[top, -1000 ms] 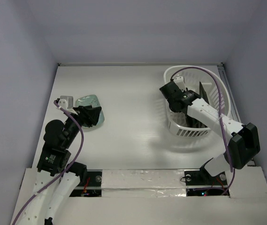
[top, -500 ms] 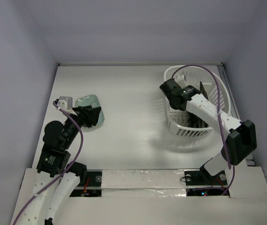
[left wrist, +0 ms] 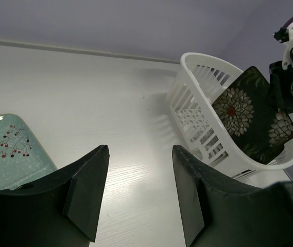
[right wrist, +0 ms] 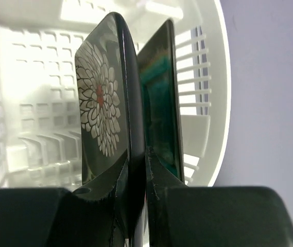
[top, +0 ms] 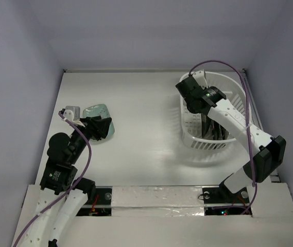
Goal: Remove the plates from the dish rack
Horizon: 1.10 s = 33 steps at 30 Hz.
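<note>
The white dish rack (top: 208, 145) stands at the right; it also shows in the left wrist view (left wrist: 197, 116) and the right wrist view (right wrist: 28, 108). My right gripper (top: 202, 114) (right wrist: 145, 159) is shut on the edge of the black square plate with white flowers (right wrist: 102, 103) (left wrist: 249, 116), which stands on edge and rises above the rack's rim. The brown-rimmed plate with a teal centre (right wrist: 162, 103) stands just behind it in the rack. The mint-green plate (top: 96, 110) (left wrist: 7, 149) lies flat on the table at the left. My left gripper (top: 103, 127) (left wrist: 138, 175) is open and empty beside it.
The table's back edge meets a pale wall. The rack sits near the table's right edge. My right arm (top: 239, 128) reaches over the rack's near wall. A purple cable (top: 223, 67) arches above the rack.
My right gripper has moved up and toward the far end of the rack with the flowered plate in it. The left arm has not moved.
</note>
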Available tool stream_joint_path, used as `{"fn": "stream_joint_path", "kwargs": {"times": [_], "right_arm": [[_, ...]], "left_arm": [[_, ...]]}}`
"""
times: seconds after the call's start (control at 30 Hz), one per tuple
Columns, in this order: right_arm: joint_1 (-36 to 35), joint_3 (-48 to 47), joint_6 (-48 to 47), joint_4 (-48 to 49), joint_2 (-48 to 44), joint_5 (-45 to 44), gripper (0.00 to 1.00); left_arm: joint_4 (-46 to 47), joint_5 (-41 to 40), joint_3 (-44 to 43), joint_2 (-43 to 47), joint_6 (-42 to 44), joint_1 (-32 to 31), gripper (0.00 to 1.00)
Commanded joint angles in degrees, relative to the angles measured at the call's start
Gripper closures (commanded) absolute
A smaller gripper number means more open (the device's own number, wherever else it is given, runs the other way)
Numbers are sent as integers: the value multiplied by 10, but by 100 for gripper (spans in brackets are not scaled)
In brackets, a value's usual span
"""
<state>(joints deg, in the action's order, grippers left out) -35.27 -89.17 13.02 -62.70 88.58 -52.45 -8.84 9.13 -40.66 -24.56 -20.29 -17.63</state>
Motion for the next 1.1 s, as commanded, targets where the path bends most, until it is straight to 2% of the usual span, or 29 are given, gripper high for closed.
{"fn": "stream_joint_path", "kwargs": {"times": [0.0,0.1,0.27,0.4,0.47,0.5,0.6,0.63,0.7,0.73,0.8,0.83,0.93,1.07], "right_arm": [[-9,-61,-15,30,-60,-57,100],[-9,-81,-13,44,-92,-50,100],[-48,-104,-3,72,-143,-62,100],[-89,-109,3,148,-185,-54,100],[-105,-85,-3,205,-213,-25,100],[-110,-70,-11,270,-222,-9,100],[-117,-25,-7,365,-229,87,100],[-117,-13,7,389,-226,148,100],[-117,20,28,454,-201,207,100],[-117,30,51,476,-190,257,100],[-117,55,73,530,-150,291,100],[-117,58,90,537,-134,316,100],[-117,66,121,569,-91,341,100],[-117,108,160,621,-64,364,100]], "left_arm": [[30,10,-6,1,1,-3,51],[30,10,-6,0,1,-3,51],[30,8,-6,-2,1,-3,51],[31,7,-6,-7,1,-3,51],[31,6,-6,-8,1,-3,51],[31,6,-6,-9,2,-3,51],[31,7,-6,-11,1,2,51],[32,7,-6,-12,1,2,52],[32,9,-6,-14,2,2,56],[32,7,-5,-15,2,2,63],[32,5,-5,-15,2,8,72],[31,1,-5,-14,1,8,81],[29,-6,-4,-13,0,8,95],[29,-10,-4,-15,-1,8,100]]}}
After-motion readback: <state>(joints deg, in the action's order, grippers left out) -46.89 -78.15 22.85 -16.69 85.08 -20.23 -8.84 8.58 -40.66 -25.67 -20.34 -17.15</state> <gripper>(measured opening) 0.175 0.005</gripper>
